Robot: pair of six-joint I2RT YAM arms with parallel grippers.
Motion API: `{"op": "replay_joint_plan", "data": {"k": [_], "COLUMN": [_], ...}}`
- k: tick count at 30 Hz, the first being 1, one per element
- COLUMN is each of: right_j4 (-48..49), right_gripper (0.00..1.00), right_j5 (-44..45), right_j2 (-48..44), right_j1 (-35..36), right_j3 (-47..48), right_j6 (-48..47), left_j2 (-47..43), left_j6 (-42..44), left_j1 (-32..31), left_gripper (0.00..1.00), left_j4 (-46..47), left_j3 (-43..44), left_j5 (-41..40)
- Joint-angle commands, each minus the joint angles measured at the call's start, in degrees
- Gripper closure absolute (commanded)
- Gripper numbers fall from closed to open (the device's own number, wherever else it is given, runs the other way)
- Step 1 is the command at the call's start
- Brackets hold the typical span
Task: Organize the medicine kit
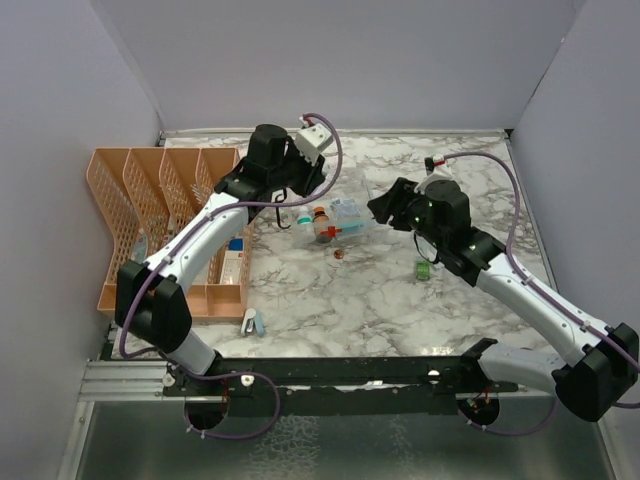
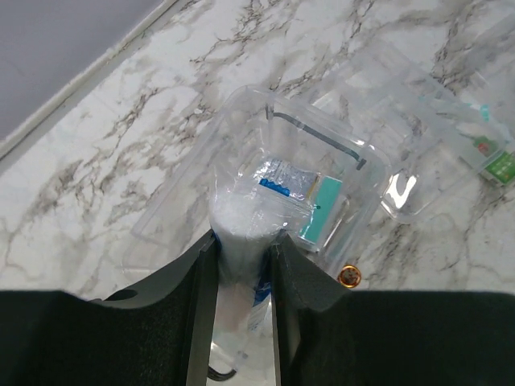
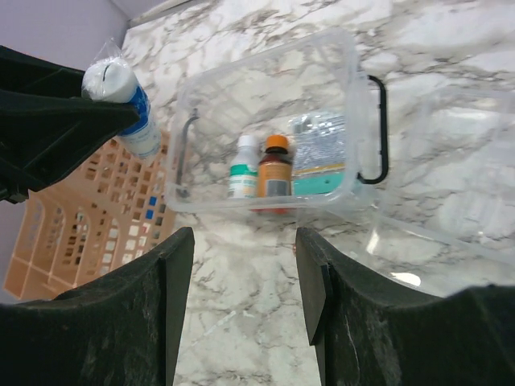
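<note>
marble-patterned table inside grey walls holds medicine kit.

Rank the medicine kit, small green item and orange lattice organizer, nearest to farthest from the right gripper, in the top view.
1. medicine kit: just left of the right gripper.
2. small green item: on the table, back toward the near edge.
3. orange lattice organizer: at the far left.

On my screen the marbled table carries an orange lattice organizer at its left edge. The medicine kit sits mid-table, its clear lid just beside it. A small green item lies further right and a white-and-blue piece near the front edge.
</note>
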Motion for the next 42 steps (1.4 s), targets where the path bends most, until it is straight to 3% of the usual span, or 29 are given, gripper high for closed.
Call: {"op": "replay_joint_plan", "data": {"k": [1, 12, 24, 42], "right_j4": [-5.0, -7.3, -8.5, -9.1], "right_gripper": [0.47, 0.47, 0.47, 0.47], "right_j5": [9.1, 10.7, 10.4, 9.4], "right_j2": [-2.2, -2.3, -0.6, 3.0], "right_j1": [0.3, 0.1, -0.2, -0.4], "right_j3": [-1.0, -0.7, 0.3, 1.9], "right_j6": [-2.0, -4.3, -5.0, -3.1], "left_j2": [6.3, 23.3, 32.7, 38.6], "left_j6": [17.9, 26.6, 31.4, 33.0], "left_j1": [-0.8, -1.5, -2.2, -0.7], "left_gripper": [0.73, 0.75, 0.75, 0.81], "left_j4": [-6.1, -14.8, -15.9, -17.8], "left_j3": [7.6, 21.2, 26.6, 27.6], "left_j5": [4.8, 0.4, -10.4, -6.7]}}
